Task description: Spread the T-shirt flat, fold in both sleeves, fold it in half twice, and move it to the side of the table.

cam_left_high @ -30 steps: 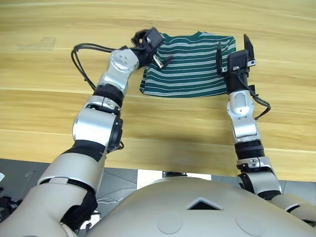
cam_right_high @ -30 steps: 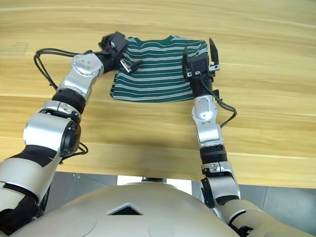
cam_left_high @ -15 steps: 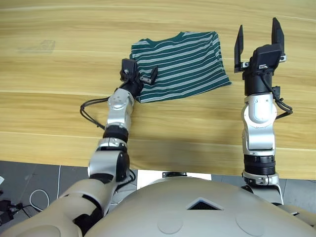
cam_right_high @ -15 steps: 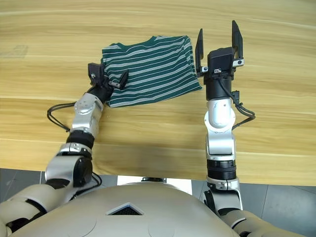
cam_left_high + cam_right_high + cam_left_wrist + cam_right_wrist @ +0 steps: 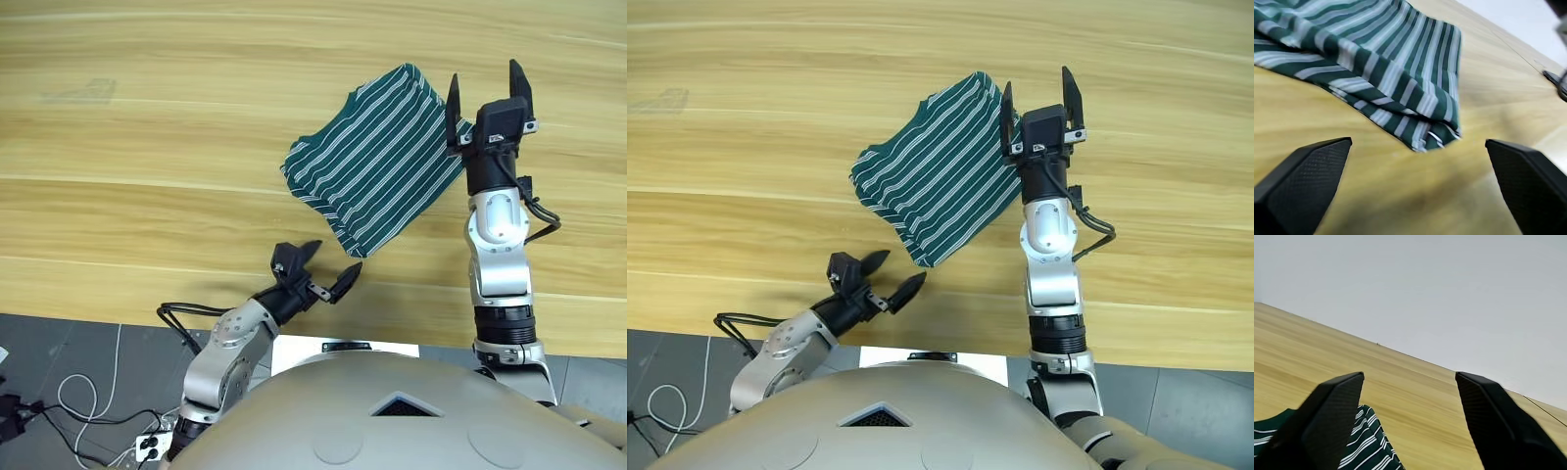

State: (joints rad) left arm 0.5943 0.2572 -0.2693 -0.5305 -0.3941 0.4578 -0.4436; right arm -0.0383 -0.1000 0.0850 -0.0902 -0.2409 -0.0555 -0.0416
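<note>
The folded T-shirt, dark green with thin white stripes, lies diagonally on the wooden table, one corner pointing at the front edge. My left gripper is open near the table's front edge, just short of that near corner, with nothing between its fingers. The left wrist view has the shirt's layered corner right ahead of the open left gripper. My right gripper is open and level at the shirt's right edge. In the right wrist view, the shirt shows beside one finger.
Bare wood stretches left of and beyond the shirt. The table's front edge runs just behind my left gripper, and below it is grey floor with cables.
My left arm has let go of the shirt and drawn back to the table's front edge. The shirt has swung round to a diagonal and shifted nearer. The right gripper stayed open beside it.
</note>
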